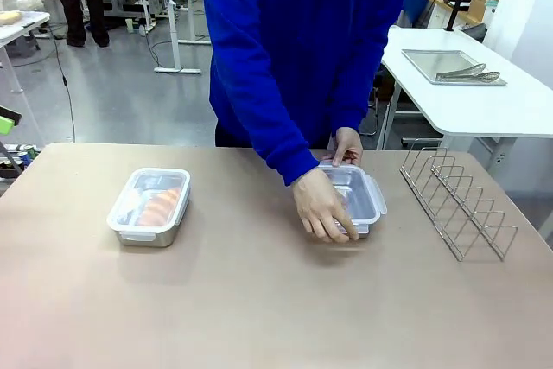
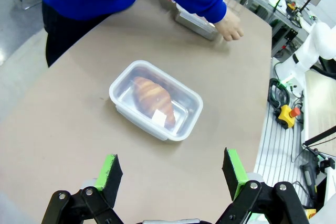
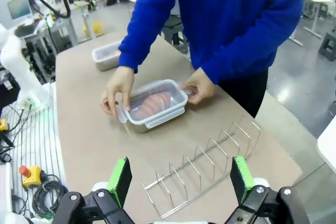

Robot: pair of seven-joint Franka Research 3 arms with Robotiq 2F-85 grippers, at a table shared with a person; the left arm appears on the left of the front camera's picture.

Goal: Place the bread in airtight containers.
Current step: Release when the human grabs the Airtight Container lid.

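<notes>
Left gripper [image 2: 170, 174] and right gripper [image 3: 180, 179] are hanging wide apart, empty; person's hands [image 1: 324, 205] are pressing lid onto right tin [image 1: 370, 200]; left tin [image 1: 149, 206] is holding croissant [image 1: 158, 207].

In the front view the person's hand [image 1: 321, 205] covers much of the right container [image 1: 361, 196], hiding its bread.

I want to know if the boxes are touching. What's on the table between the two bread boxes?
Nothing. In the front view, only bare table lies between the left container and the right container, which the person's hands are holding.
</notes>
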